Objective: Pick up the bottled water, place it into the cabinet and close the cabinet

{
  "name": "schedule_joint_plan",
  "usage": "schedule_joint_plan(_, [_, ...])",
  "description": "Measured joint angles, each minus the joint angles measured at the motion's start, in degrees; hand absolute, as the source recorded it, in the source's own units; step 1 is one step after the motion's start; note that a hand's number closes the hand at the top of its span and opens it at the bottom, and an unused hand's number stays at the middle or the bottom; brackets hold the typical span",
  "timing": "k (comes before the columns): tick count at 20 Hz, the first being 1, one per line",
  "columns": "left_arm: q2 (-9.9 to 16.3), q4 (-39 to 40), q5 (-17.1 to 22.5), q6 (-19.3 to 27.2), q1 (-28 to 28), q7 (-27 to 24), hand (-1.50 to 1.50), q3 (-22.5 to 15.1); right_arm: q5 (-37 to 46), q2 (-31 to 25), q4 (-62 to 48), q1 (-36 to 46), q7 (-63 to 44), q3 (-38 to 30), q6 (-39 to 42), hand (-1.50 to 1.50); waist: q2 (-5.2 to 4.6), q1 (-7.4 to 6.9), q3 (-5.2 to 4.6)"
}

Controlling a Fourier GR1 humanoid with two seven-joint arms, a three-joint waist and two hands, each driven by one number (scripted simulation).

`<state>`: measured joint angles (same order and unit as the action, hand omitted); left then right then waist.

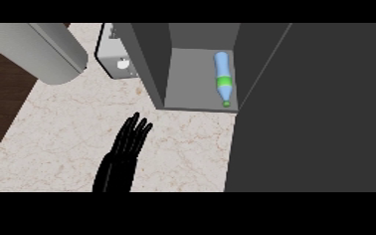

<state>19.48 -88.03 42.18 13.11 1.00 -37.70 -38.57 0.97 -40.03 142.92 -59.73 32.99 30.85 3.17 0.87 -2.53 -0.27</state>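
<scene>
- Far left: a large pale grey cylinder (46,50) lies across the upper corner, overhanging the beige marbled stone counter (66,124). It plays no part in my task.
- Just right of it: a small silver appliance with a white round knob (116,57) stands against the outer wall of the dark grey cabinet (150,55). I cannot make out what it is.
- Lower left of centre: my left hand (131,139), black, rests over the counter with fingers straight and close together, pointing toward the cabinet. It is released, grasps nothing and touches no object that I can see.
- Centre right: the cabinet's compartment stands open, its lighter grey floor exposed.
- On that floor: the light blue plastic water bottle with a green band and green cap (223,77) lies on its side along the right inner wall, cap toward me. I judge the placing done; lying down, it clears the opening.
- Right: the broad dark grey cabinet door (308,114) fills the view, apparently swung open. Closing it remains.
- My right hand is not visible, so its state is unreported.
</scene>
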Motion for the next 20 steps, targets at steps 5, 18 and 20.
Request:
schedule_joint_plan(5, [7.63, -5.29, 0.56, -4.35, 6.39, -2.69, -1.50, 1.93, 0.97, -5.04, 0.04, 3.96, -0.54, 0.97, 1.65, 1.50, 0.07, -0.67, -0.13])
schedule_joint_plan(18, [22.78, -10.56, 5.25, -17.75, 19.00, -9.98, -1.50, 10.56, 1.47, -4.80, 0.66, 17.73, -11.81, 8.83, -1.87, 1.50, -1.10, -2.54, -0.35])
schedule_joint_plan(20, [24.47, -10.58, 5.40, -19.77, 19.91, -10.78, -1.50, 11.45, 1.25, -4.25, 0.63, 20.94, -14.10, 9.24, -1.82, 1.50, -1.40, -3.37, -0.37])
